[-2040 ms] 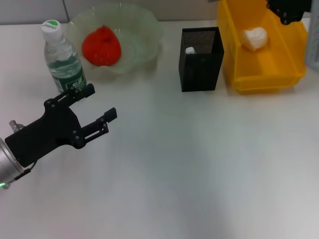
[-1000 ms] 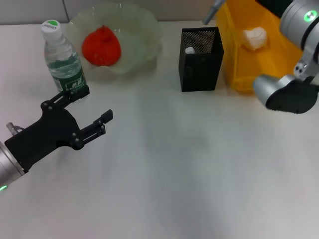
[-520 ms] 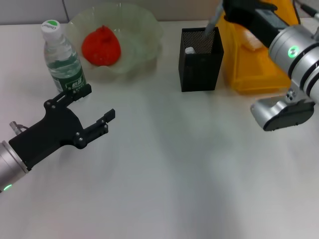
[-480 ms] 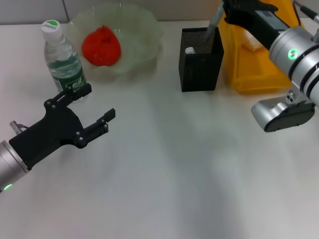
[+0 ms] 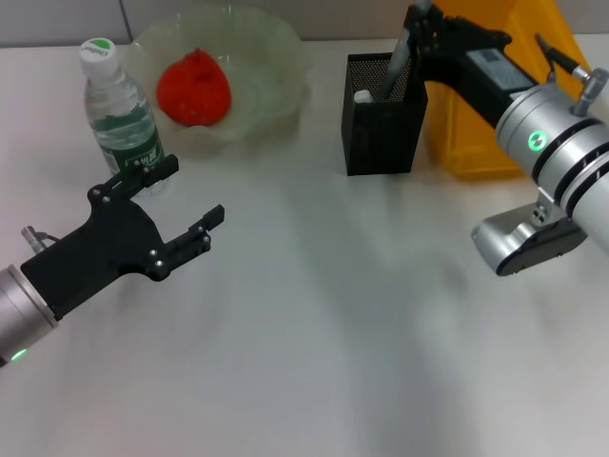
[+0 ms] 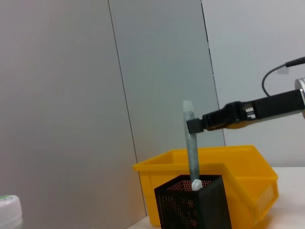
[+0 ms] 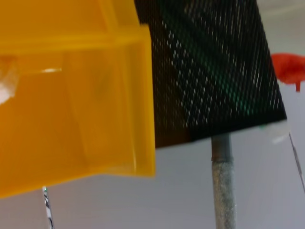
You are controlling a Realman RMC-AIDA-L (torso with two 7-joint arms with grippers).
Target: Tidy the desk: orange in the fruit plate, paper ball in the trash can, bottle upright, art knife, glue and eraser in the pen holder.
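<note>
Since the frame two seconds back, my right gripper (image 5: 419,33) has come in from the far corner over the yellow bin (image 5: 495,143) and now sits above the pen holder (image 5: 383,124), clamped on the art knife (image 5: 395,65). The knife's lower end is already inside the holder's mouth, the handle upright above the rim. The left gripper (image 5: 181,214) hovers over the table (image 5: 314,362) near the bottle (image 5: 119,109), fingers spread, holding nothing.

Progress, as I judge it: one orange (image 5: 193,88) lies in the fruit plate (image 5: 276,67), done. One bottle stands upright, done. The paper ball I can't see now; the right arm covers the bin. One small white-topped item (image 5: 363,96) sits in the holder, possibly the glue or the eraser; I can't tell which. The knife needs only release.

Count: one plate, one holder, one bin, one knife, one bottle, one orange.
</note>
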